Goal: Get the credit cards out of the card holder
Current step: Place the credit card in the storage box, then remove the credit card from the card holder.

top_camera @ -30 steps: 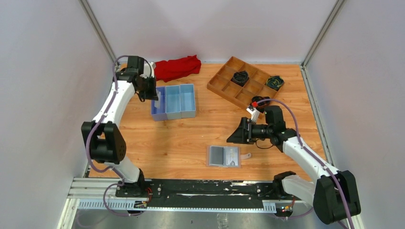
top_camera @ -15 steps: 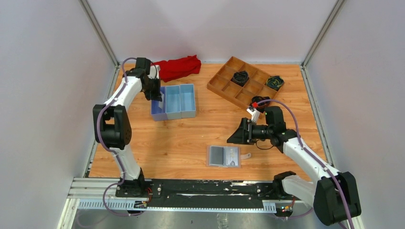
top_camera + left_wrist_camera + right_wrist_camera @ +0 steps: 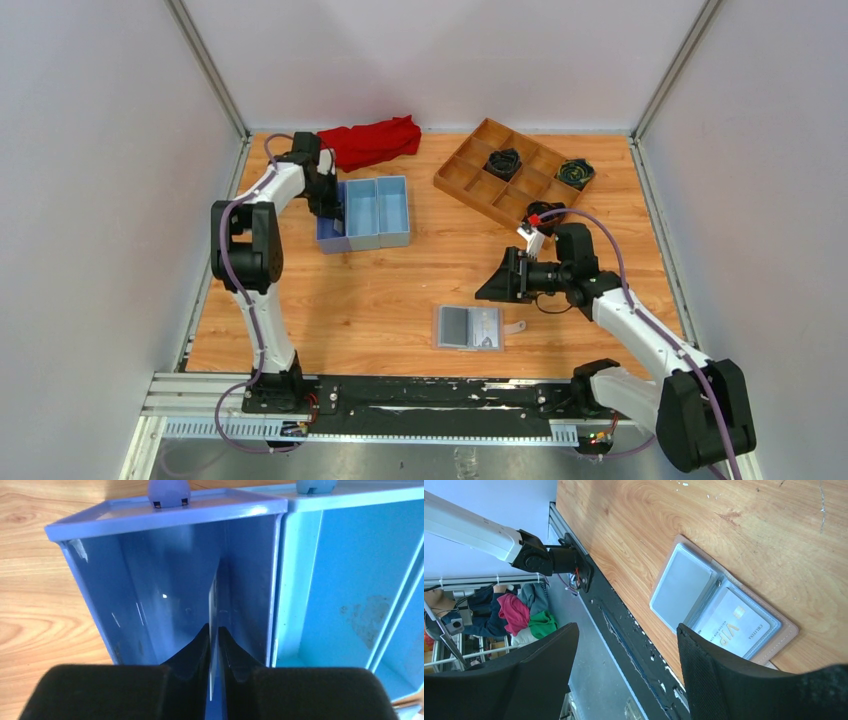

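Card holder (image 3: 470, 327) open flat, left claw (image 3: 213, 630) opening around edge-on card (image 3: 213, 595), right claw (image 3: 625, 635) wide, empty.

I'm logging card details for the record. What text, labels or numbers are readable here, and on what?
"VIP": on the pale card in the card holder.
Small line along that card's edge: too small to read.
Nothing else is legible in any view.

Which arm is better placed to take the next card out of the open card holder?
Right. The right gripper hovers open near the card holder, whose pale card shows; the left gripper is in the blue tray, opening around a thin card.
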`<control>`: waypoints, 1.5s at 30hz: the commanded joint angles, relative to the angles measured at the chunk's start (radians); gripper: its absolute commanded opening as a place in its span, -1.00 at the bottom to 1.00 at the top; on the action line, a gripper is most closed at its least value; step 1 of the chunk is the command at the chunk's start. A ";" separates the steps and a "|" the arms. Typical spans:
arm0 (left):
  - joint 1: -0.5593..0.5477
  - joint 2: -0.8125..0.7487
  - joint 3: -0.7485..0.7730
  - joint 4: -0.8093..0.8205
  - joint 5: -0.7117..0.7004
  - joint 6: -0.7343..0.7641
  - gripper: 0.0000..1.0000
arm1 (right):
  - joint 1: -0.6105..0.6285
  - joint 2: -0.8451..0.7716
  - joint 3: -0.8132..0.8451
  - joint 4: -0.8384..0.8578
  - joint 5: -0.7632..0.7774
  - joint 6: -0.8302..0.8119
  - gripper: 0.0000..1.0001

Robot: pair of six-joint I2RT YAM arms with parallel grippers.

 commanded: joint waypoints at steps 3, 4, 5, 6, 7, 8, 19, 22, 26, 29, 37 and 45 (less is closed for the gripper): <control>0.006 -0.027 0.012 0.009 -0.045 -0.013 -0.44 | -0.011 0.015 -0.014 0.010 0.003 0.005 0.51; 0.005 -0.037 0.009 0.010 -0.047 -0.015 -0.37 | -0.011 0.017 -0.014 0.012 0.004 0.008 0.51; 0.005 -0.049 0.005 0.009 -0.048 -0.016 -0.34 | -0.011 0.019 -0.014 0.015 0.002 0.011 0.51; 0.005 -0.065 0.002 0.008 -0.046 -0.017 -0.33 | -0.011 0.021 -0.012 0.019 0.002 0.013 0.51; 0.004 -0.079 -0.002 0.009 -0.044 -0.021 -0.32 | -0.010 0.022 -0.012 0.021 0.000 0.015 0.51; 0.005 -0.094 -0.003 0.008 -0.043 -0.023 -0.32 | -0.010 0.023 -0.011 0.021 0.000 0.015 0.51; 0.005 -0.357 0.021 -0.026 -0.068 -0.047 -0.31 | -0.011 0.020 -0.015 0.018 0.013 0.021 0.51; 0.004 -0.466 -0.005 -0.029 0.000 -0.061 -0.30 | -0.011 0.016 -0.012 -0.021 0.055 0.003 0.50; -0.033 -0.628 -0.142 -0.005 0.102 -0.080 -0.23 | -0.010 -0.004 0.010 -0.133 0.164 -0.030 0.50; -0.122 -0.740 -0.264 0.002 0.063 -0.099 -0.17 | -0.011 -0.011 -0.005 -0.159 0.233 -0.029 0.50; -0.486 -0.872 -0.631 0.267 0.104 -0.367 -0.16 | 0.000 0.019 -0.062 -0.172 0.309 -0.010 0.45; -0.726 -0.780 -0.781 0.553 0.052 -0.591 -0.05 | 0.150 0.032 -0.070 -0.076 0.326 0.064 0.42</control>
